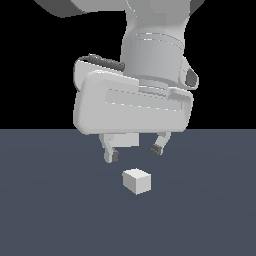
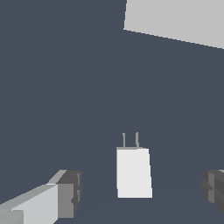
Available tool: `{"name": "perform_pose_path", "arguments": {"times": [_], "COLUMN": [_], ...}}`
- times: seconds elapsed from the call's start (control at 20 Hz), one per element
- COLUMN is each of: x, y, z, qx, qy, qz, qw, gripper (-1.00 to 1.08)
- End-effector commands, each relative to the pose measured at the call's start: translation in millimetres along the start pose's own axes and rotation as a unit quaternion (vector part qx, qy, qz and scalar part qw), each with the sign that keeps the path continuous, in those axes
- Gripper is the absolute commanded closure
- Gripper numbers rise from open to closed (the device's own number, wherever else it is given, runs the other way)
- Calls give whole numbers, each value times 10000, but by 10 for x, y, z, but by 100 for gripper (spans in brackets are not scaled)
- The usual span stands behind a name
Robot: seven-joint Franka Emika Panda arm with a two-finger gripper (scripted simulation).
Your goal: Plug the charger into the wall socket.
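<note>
I'm seeing the gripper hovering just above the charger, jaws spread wide and touching nothing. The charger is lying on the dark surface, between the two fingertips in the wrist view (two thin prongs sticking out of one end). Those prongs are pointing toward the wall socket, well apart from the charger.

Charger on the floor, below the hand (apart), socket plate beyond its prongs
</note>
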State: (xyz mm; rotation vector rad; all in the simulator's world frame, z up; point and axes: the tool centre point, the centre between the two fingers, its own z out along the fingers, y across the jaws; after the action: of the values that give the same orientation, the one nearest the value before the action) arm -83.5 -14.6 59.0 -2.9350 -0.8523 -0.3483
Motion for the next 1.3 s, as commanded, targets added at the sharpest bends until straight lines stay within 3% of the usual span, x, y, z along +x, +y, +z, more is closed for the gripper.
{"name": "perform_pose_path", "arguments": {"times": [0.0, 0.7, 0.75, 1.25], "x": [-17, -117, -117, -117], "y": [-4, -4, -4, -4], "z": [56, 459, 459, 458], "qx": [2, 2, 2, 2], "qy": [-3, -3, -3, -3], "qz": [-3, -16, -16, -16], "qw": [10000, 10000, 10000, 10000], "gripper": [-92, -92, 108, 108]}}
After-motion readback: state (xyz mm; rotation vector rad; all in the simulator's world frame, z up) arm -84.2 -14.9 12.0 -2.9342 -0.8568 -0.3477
